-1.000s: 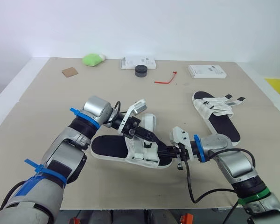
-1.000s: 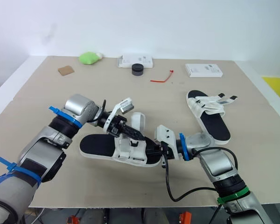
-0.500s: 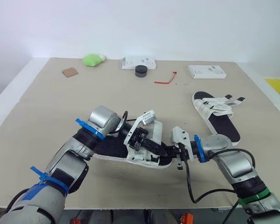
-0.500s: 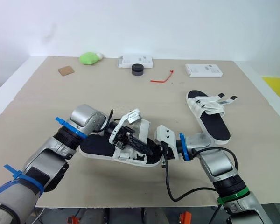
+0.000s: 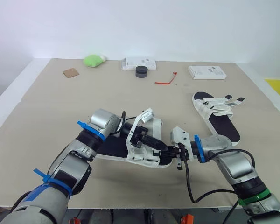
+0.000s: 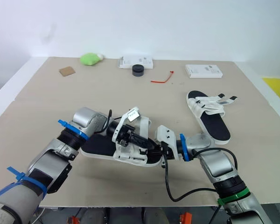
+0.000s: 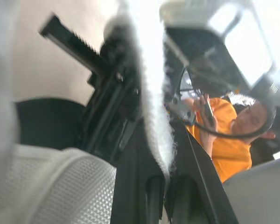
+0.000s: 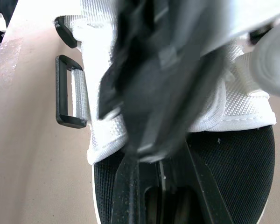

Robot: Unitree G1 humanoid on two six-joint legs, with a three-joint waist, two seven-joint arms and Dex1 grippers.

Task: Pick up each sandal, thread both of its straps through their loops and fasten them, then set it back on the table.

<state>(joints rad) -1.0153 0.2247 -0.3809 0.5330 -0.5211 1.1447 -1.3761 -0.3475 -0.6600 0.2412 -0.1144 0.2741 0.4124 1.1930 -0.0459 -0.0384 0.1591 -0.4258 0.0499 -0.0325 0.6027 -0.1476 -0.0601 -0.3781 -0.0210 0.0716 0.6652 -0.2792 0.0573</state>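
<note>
**A:** Where's the sandal (image 5: 111,147), and which arm is on it?
**B:** Flat on the table (image 5: 60,107), long axis left-to-right. The left gripper (image 5: 161,147) is above its right half, pinched on the white woven strap (image 7: 151,93)
**A:** And the right gripper (image 5: 174,151)?
**B:** At the sandal's right end; grip unclear. The 2 rigid black loops hang at the webbing's edge

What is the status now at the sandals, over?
Left claw shut on white strap of near sandal. Right claw at that sandal's end, beside left claw. Other sandal lies apart on table, not in the way.
</note>
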